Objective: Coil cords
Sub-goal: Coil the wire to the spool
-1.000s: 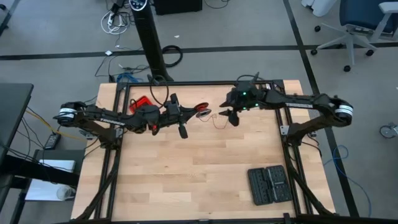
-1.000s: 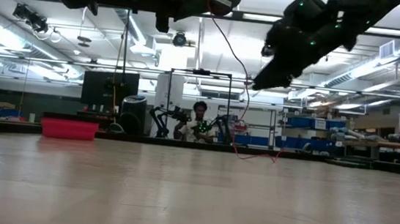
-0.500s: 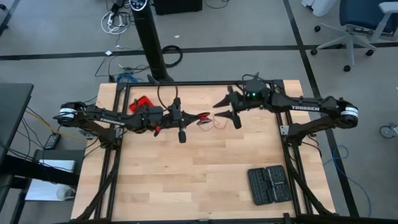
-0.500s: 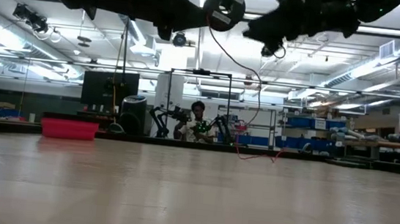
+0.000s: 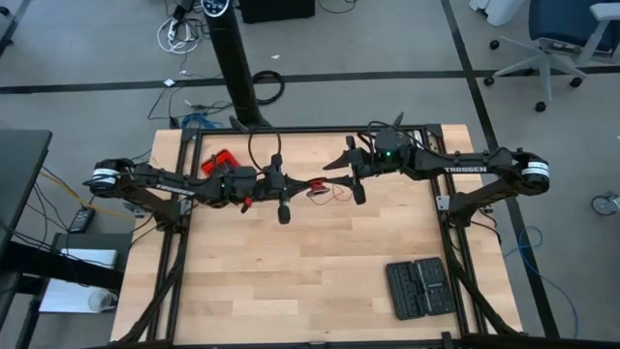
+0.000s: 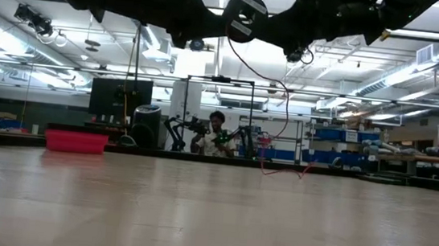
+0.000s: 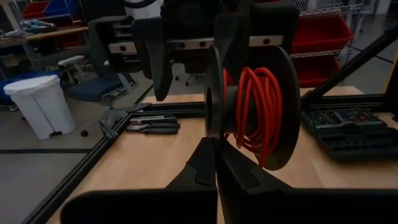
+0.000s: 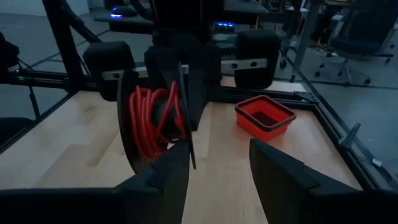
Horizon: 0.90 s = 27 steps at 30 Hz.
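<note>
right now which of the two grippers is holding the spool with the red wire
The left gripper: its jaws are shut on the spool's dark flange, red wire wound on it. The right gripper faces it with jaws open, holding nothing.

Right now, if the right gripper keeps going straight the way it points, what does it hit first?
Most likely the black spool wound with red wire, pinched in the shut left gripper. The open right gripper faces it head-on, one finger already alongside a flange, though depth is hard to judge.

A wooden table (image 5: 291, 271) is seen. A black tool case (image 5: 418, 287) and a red box (image 5: 219, 160) are laid on it.
</note>
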Each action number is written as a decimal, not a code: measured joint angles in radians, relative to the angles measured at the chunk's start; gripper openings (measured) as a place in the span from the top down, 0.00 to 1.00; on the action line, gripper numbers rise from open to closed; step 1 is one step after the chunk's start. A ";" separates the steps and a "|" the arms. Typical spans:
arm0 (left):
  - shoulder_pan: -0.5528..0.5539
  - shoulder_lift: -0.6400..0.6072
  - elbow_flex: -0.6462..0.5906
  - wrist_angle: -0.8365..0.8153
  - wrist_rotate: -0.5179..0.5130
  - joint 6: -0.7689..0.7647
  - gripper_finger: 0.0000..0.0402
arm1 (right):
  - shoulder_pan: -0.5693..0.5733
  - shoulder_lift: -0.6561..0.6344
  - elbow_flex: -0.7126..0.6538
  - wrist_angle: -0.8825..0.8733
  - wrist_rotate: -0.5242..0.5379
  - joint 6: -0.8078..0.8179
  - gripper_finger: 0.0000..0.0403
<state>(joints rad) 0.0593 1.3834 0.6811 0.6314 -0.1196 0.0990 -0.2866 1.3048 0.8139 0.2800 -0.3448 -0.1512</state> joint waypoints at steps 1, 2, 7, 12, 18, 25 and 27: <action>0.000 0.000 0.000 -0.002 0.000 0.000 1.00 | 0.003 0.000 0.000 0.006 -0.001 0.001 0.59; 0.000 0.000 0.000 -0.005 0.000 0.000 1.00 | 0.006 0.000 0.000 0.017 -0.003 0.005 0.59; 0.000 0.000 0.000 0.003 -0.006 0.002 1.00 | 0.031 0.012 0.000 0.048 -0.004 0.009 0.59; 0.000 0.000 0.000 0.003 -0.031 0.006 1.00 | 0.048 0.033 0.001 0.097 0.039 0.010 0.64; 0.000 0.000 -0.001 -0.007 -0.064 0.005 1.00 | 0.044 0.054 0.001 0.114 0.018 0.027 0.94; -0.003 -0.012 -0.003 0.007 -0.096 0.007 0.93 | 0.020 0.056 0.002 0.104 -0.004 0.069 0.99; -0.005 -0.034 -0.001 0.003 -0.102 0.025 0.86 | 0.016 0.039 0.001 0.069 -0.007 0.071 0.99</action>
<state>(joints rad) 0.0539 1.3496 0.6801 0.6340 -0.2216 0.1237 -0.2707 1.3441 0.8150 0.3489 -0.3522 -0.0798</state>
